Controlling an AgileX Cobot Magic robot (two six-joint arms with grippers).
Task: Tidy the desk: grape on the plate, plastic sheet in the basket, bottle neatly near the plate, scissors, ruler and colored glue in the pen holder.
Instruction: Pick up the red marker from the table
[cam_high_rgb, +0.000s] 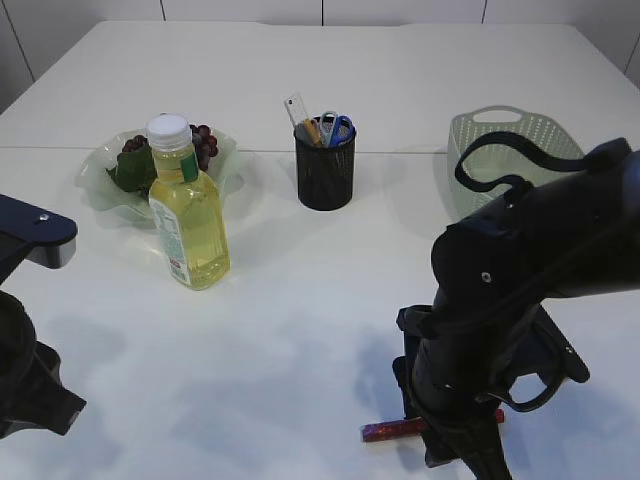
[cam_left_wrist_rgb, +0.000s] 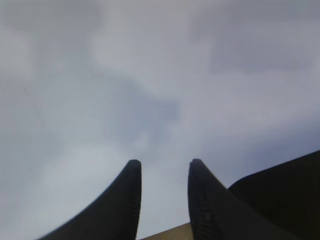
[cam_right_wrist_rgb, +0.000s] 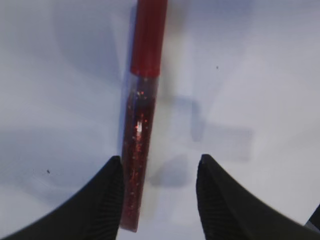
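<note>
Poised low over the red glitter glue tube (cam_right_wrist_rgb: 142, 115) lying flat at the table's (cam_high_rgb: 330, 300) near edge, right gripper (cam_right_wrist_rgb: 159, 187) part-open and empty (tube hugging one finger, uncentred), needing a sideways nudge before closing, pen holder (cam_high_rgb: 325, 165) next.

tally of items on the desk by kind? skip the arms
Bottle: 1
Plate with grapes: 1 plate, 1 bunch
Pen holder: 1
Scissors in the holder: 1
Ruler in the holder: 1
Basket: 1
Red glitter glue, lying on the table: 1
Total: 8
</note>
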